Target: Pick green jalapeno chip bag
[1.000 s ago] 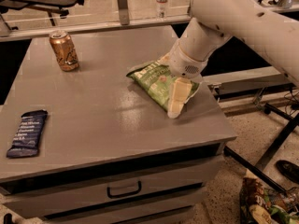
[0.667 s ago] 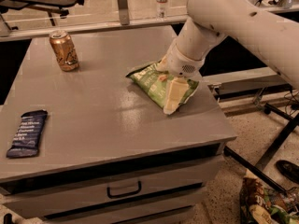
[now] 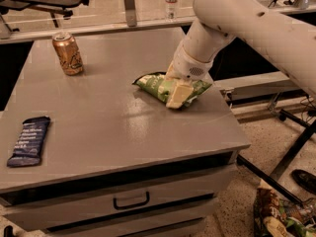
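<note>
The green jalapeno chip bag [image 3: 154, 86] lies on the grey table [image 3: 108, 132] near its right edge, a light green crinkly bag. My gripper [image 3: 175, 89] reaches down from the white arm at upper right and sits on the bag's middle. One cream finger [image 3: 179, 96] is in front of the bag and the other behind it, closed in against the foil. The bag still rests on the table top.
A gold can [image 3: 67, 54] stands at the back left. A dark blue wrapped bar [image 3: 28, 141] lies at the front left. A drawer handle [image 3: 131, 201] is on the table's front. A multicoloured bag [image 3: 279, 218] lies on the floor at lower right.
The gripper has come down lower over the bag, and its near finger has moved in toward the bag. The bag, can and bar stay in place.
</note>
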Motion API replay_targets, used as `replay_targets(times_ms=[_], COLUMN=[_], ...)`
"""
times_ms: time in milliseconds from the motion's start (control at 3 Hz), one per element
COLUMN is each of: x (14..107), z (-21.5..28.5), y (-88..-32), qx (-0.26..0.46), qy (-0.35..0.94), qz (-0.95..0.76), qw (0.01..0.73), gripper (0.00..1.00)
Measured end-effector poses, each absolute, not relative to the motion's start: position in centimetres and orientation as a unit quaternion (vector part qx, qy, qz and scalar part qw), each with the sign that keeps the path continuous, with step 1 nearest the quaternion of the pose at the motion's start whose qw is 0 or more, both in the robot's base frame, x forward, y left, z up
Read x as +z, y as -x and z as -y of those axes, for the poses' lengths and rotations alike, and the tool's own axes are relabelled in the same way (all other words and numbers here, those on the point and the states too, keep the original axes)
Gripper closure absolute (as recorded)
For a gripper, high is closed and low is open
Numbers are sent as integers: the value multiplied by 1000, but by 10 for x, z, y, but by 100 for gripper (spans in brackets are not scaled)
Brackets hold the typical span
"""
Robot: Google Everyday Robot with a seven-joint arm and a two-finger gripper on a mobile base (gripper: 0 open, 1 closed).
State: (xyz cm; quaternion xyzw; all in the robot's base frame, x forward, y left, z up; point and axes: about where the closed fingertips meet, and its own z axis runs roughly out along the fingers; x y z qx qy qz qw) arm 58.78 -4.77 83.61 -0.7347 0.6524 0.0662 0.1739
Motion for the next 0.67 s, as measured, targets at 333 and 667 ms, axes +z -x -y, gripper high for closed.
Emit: replay_targets(times_ms=[333,667], x=[841,841], z=[48,48], y=[-588,-588], qx=[66,66], qy=[735,735], qz=[-652,-652], qw=[174,174], gripper=[100,100])
